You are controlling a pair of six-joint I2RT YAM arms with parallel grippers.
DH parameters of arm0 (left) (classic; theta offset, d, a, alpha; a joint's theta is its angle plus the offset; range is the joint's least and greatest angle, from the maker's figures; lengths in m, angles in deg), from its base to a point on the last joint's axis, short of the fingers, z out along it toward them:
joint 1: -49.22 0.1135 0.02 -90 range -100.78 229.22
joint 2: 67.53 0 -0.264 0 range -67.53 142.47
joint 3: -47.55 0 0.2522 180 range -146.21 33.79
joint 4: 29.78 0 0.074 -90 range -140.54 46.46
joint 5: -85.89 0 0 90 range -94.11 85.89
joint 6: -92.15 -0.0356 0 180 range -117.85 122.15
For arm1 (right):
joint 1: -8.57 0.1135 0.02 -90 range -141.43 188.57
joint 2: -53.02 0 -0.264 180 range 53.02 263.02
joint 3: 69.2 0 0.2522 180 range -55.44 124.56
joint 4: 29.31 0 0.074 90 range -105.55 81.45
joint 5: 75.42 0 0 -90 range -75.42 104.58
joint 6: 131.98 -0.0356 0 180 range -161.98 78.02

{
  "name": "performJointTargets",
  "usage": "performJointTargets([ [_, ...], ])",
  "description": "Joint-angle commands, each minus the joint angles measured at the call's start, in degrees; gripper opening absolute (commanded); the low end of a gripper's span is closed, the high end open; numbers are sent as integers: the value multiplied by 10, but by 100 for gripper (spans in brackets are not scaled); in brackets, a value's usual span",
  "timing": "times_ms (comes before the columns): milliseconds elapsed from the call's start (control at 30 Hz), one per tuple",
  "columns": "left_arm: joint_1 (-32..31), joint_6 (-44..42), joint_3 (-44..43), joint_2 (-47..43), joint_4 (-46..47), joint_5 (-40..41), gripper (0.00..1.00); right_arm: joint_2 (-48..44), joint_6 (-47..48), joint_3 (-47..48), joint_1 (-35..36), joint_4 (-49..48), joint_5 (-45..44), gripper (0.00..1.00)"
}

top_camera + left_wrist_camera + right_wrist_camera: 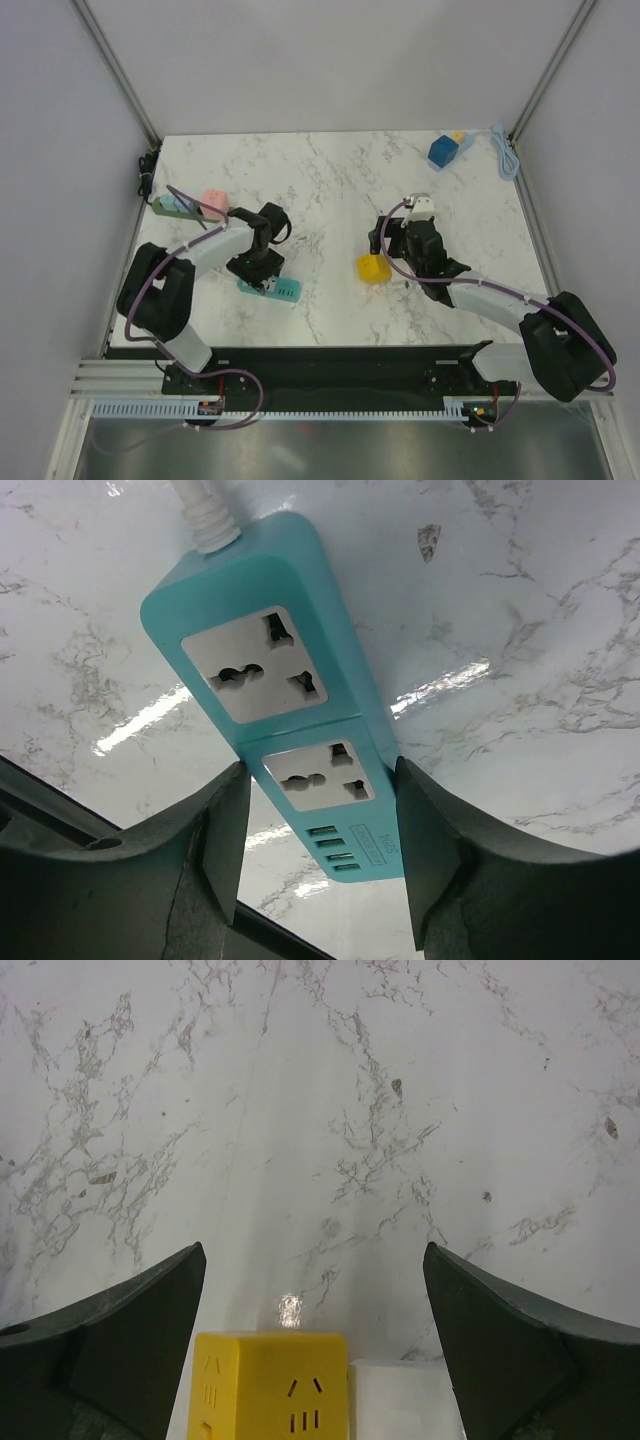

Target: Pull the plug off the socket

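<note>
A yellow cube socket (373, 268) lies mid-table with a white plug (405, 1400) against its right side in the right wrist view, where the cube (270, 1385) sits low between the fingers. My right gripper (388, 258) (314, 1260) is wide open above and behind them and touches neither. My left gripper (262, 272) (320, 780) is closed on the sides of a teal power strip (272, 290) (330, 590), at its USB end. The strip's two outlets are empty, and a white cable (205, 510) leaves its far end.
A blue cube (445, 150) and a light blue cable (505, 150) lie at the back right. A pink object (213, 203) and a green one (170, 207) sit at the left, near a black cable (148, 175) by the wall.
</note>
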State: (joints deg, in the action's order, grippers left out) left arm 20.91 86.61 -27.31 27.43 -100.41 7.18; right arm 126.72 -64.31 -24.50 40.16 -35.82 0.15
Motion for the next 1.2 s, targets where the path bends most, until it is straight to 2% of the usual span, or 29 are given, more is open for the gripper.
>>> performJointTargets([
  [0, 15, 31, 45, -13, -1, 34, 2, 5, -3, 25, -2, -9, 12, 98],
  [167, 45, 40, 118, -93, -2, 37, 2, 6, -5, 22, -2, -13, 15, 98],
  [367, 113, 42, 200, -213, -18, 62, 2, 5, -8, 20, -2, -13, 23, 98],
  [600, 231, -25, 207, -272, -40, 114, 2, 8, -11, 18, -2, -20, 30, 98],
  [733, 270, -54, 201, -273, -40, 124, 2, 20, -11, 24, -2, -15, 37, 98],
  [767, 272, -58, 200, -273, -46, 130, 5, 20, -11, 22, -2, -16, 37, 98],
  [800, 273, -59, 197, -273, -47, 131, 10, 21, -11, 21, -2, -20, 40, 98],
  [833, 273, -59, 195, -275, -51, 132, 27, 22, -10, 18, -2, -23, 39, 98],
  [900, 274, -58, 190, -278, -57, 131, 49, 31, -7, 18, -2, -27, 43, 98],
  [933, 274, -58, 188, -284, -61, 131, 65, 38, -6, 18, -2, -28, 46, 98],
  [1000, 274, -65, 178, -292, -69, 130, 78, 65, -4, 20, -2, -43, 59, 98],
  [1033, 274, -74, 172, -298, -70, 132, 97, 80, -1, 23, -2, -53, 91, 98],
  [1067, 274, -94, 166, -303, -73, 144, 100, 119, 1, 26, 0, -62, 106, 98],
  [1167, 274, -135, 130, -314, -99, 159, 100, 215, 10, 75, 19, -79, 160, 98],
])
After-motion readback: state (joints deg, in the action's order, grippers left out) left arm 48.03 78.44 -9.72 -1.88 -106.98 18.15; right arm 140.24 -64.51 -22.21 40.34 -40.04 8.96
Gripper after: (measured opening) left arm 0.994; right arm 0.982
